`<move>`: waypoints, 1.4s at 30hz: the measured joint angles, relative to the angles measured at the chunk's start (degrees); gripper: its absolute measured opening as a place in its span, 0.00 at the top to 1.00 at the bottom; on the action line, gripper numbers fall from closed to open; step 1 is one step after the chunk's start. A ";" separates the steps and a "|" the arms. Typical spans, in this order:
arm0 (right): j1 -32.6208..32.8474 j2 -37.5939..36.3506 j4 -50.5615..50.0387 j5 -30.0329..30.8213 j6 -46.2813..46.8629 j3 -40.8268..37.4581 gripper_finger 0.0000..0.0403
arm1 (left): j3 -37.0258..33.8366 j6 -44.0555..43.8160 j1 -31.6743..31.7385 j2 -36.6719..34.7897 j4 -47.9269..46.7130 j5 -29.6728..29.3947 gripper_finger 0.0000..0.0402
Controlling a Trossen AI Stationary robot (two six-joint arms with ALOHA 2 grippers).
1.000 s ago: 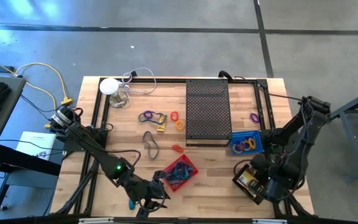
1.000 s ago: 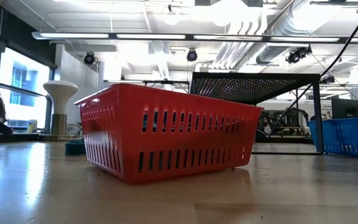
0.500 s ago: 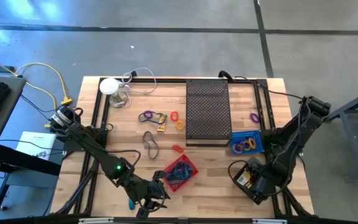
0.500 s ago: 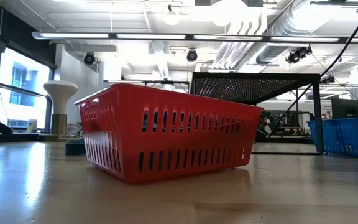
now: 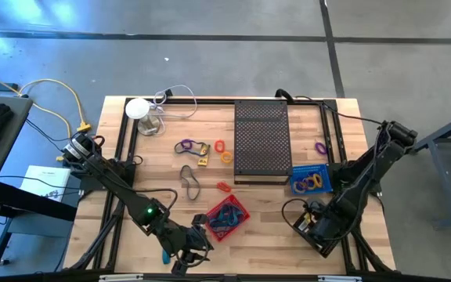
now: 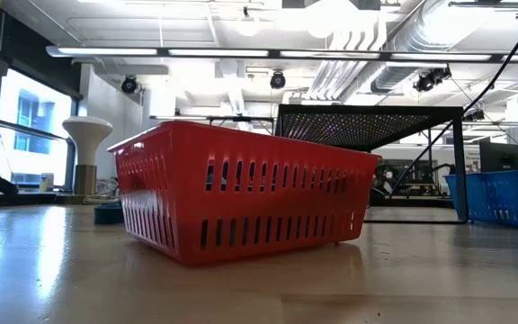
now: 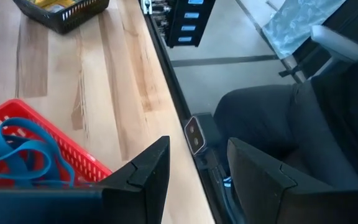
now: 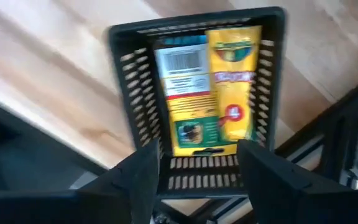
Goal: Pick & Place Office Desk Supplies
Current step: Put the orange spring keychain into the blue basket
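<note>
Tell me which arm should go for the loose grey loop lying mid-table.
Left. The left gripper hovers open by the red basket, nearer the grey loop. The right gripper is open over the black basket at the table's near right corner.

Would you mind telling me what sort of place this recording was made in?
Probably a robotics lab or workshop: exposed silver ceiling ducts, a bare grey concrete floor, and a light wooden plank table in a black frame.
</note>
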 joint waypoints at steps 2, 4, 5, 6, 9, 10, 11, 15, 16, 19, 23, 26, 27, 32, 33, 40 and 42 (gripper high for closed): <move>-0.21 -0.19 0.01 0.64 -0.89 0.90 0.51 | 0.00 0.02 0.00 0.00 -1.45 0.00 0.61; 0.06 -0.75 0.14 1.80 -0.61 1.81 0.52 | 0.00 0.01 0.27 0.00 -2.94 -0.27 0.61; 0.36 -1.12 0.23 2.79 -0.13 2.23 0.52 | 0.00 0.02 0.40 0.00 -3.67 -0.42 0.61; 0.73 -1.43 0.23 4.11 0.42 2.75 0.53 | 0.00 0.02 0.44 0.00 -4.39 -0.55 0.61; 2.78 -2.24 1.36 10.93 2.22 3.86 0.55 | 0.00 -0.02 0.48 0.00 -6.15 -0.75 0.61; 3.62 -2.37 2.48 14.09 2.48 3.94 0.56 | 0.00 -0.01 0.48 0.00 -7.09 -0.76 0.61; 4.49 -2.38 4.00 17.57 2.57 3.98 0.57 | 0.00 -0.10 0.48 0.02 -8.30 -0.76 0.61; 8.35 -1.37 10.50 33.04 -1.30 3.98 0.58 | 0.00 -0.76 0.26 0.00 -14.42 -0.76 0.61; 9.05 -0.85 12.64 37.24 -3.32 3.98 0.59 | 0.00 -0.76 0.26 0.00 -15.88 -0.76 0.61; 10.64 1.35 19.59 49.56 -10.32 3.98 0.59 | 0.00 -0.74 0.35 -0.11 -20.09 -0.78 0.61; 11.31 4.34 30.29 61.84 -19.04 3.98 0.60 | 0.00 -0.30 0.66 -0.20 -25.43 0.06 0.61; 10.79 6.37 37.50 64.31 -27.48 3.98 0.60 | 0.00 -3.72 0.63 -0.13 -28.19 1.07 0.61; 10.50 7.06 39.66 64.48 -30.26 3.98 0.60 | 0.00 -6.04 0.62 -0.13 -29.17 1.05 0.61; 8.78 10.31 47.23 63.91 -39.94 4.00 0.60 | 0.00 -7.42 2.14 -0.15 -33.54 -0.03 0.61; 8.32 10.84 48.40 63.92 -41.11 4.00 0.60 | 0.00 -5.35 2.62 -0.20 -34.48 -0.07 0.61; 5.04 13.01 51.49 61.50 -43.54 4.00 0.61 | 0.00 14.92 7.04 -0.24 -45.16 0.06 0.61; 4.39 13.07 51.60 59.45 -43.56 3.98 0.61 | 0.00 19.42 9.20 -0.24 -48.38 -0.21 0.61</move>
